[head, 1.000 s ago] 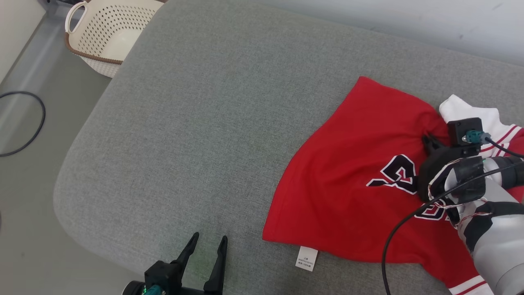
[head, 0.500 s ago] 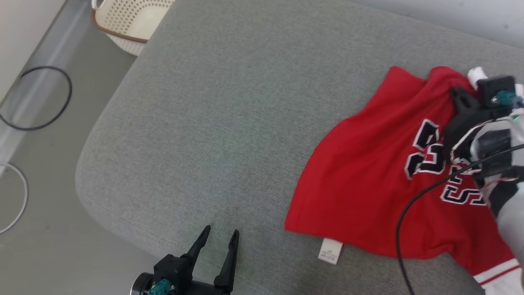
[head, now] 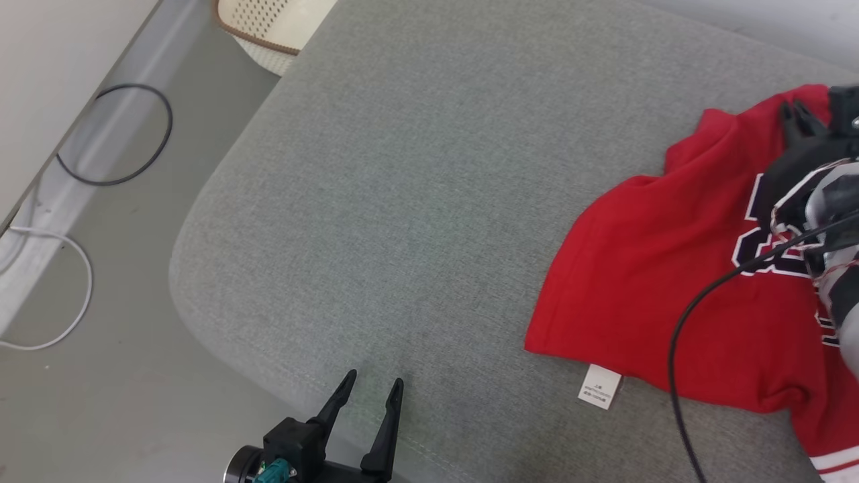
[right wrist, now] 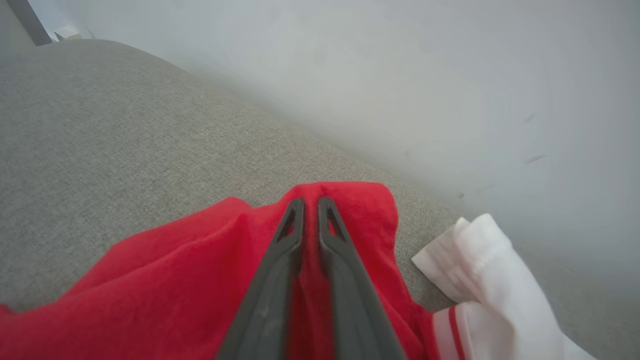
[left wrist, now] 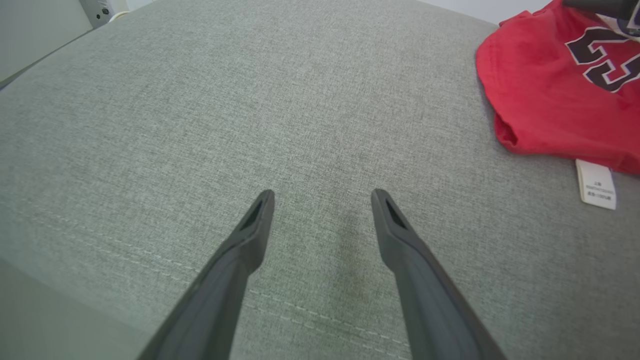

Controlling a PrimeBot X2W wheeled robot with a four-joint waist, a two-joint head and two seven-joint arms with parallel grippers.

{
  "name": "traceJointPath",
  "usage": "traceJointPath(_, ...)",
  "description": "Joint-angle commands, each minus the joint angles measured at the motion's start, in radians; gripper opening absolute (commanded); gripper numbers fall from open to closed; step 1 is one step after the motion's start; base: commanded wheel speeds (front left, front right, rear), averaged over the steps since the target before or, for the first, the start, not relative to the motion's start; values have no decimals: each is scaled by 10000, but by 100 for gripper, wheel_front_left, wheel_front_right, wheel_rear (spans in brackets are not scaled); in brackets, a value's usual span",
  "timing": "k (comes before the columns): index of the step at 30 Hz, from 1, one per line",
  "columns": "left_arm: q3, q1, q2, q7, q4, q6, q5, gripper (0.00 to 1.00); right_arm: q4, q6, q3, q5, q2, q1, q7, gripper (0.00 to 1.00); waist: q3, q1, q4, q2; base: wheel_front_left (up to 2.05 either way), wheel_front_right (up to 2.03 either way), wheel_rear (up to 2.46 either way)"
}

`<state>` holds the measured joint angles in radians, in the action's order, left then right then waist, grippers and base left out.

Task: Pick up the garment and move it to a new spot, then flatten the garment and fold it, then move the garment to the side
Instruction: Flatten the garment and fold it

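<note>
The garment is a red jersey with dark numbers and white sleeves, spread on the right of the grey cushion. A white label sticks out from its near hem. My right gripper is shut on a pinched fold of red cloth near the garment's far edge; in the right wrist view the gripper has cloth bunched around it and a white sleeve to the right. My left gripper stands open over bare cushion at the near edge, well left of the garment, and its fingers hold nothing.
A cream perforated basket stands on the floor beyond the cushion's far left corner. A black cable loop and a white cable lie on the floor at the left. A pale wall runs behind the cushion.
The head camera has swung, shifting the whole picture right. The pinched cloth has risen and the garment's far edge has bunched up under my right gripper. The left gripper holds its place.
</note>
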<state>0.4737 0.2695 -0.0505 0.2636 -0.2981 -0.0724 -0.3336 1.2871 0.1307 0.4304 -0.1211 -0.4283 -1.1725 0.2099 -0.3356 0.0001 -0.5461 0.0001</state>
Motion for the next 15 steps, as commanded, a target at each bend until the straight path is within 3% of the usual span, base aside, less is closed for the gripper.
traceJointPath(1, -28, -57, -6, 10, -68, -38, 16, 100, 38, -3, -121, 88, 108, 264, 43, 100, 223, -1, 249, -1, 0, 0, 0)
traceJointPath(9, -516, -264, -9, 10, -238, 119, 310, 100, -370, -3, -797, -351, 731, 1357, 544, 100, 1221, -1, 1362, -1, 0, 0, 0)
traceJointPath(15, -1002, -395, -13, 10, -378, 288, 637, 100, -2254, -3, -1189, -816, 773, 3098, 550, 100, 1992, -1, 2378, -1, 0, 0, 0)
